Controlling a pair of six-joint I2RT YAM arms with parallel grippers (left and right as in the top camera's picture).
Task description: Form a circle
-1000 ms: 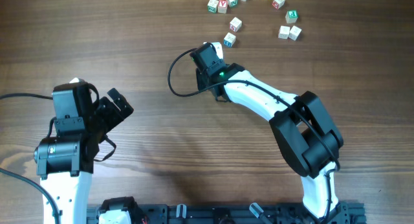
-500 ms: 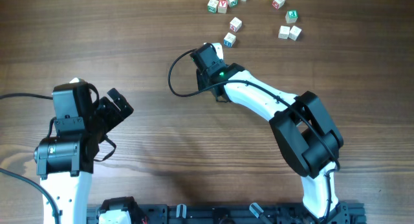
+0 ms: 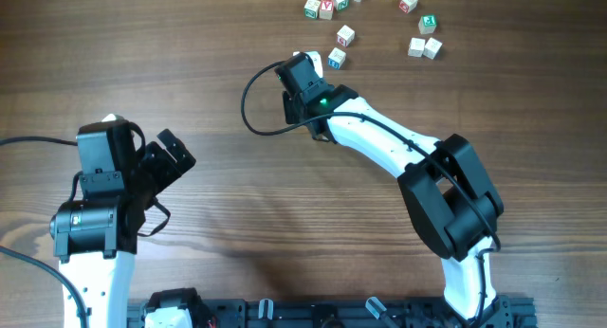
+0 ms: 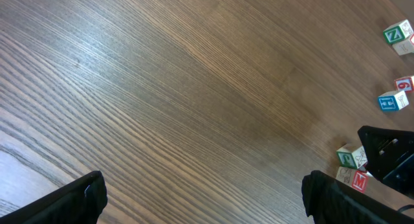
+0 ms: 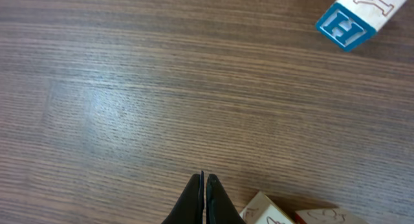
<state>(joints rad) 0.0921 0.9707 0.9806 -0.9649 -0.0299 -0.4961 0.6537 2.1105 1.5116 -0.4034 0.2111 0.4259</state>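
The circle shows as a tight pair of whitish letter cubes (image 5: 266,212), one with a red M (image 4: 356,179) and one with a green letter (image 4: 350,156). They lie right beside my right gripper (image 5: 204,188), which is shut with nothing between its fingers, tips low over the wood. From overhead the right gripper (image 3: 300,66) covers the pair. My left gripper (image 4: 204,198) stands open and empty over bare wood at the near left (image 3: 169,157).
A blue-lettered cube (image 3: 337,57) lies just right of the right gripper and also shows at the right wrist view's top right corner (image 5: 349,18). Several loose letter cubes (image 3: 326,7) are scattered along the far edge, up to a white pair (image 3: 424,47). A black cable (image 3: 248,105) loops left of the right wrist.
The right gripper has slid a little left and away. The left arm has not moved.
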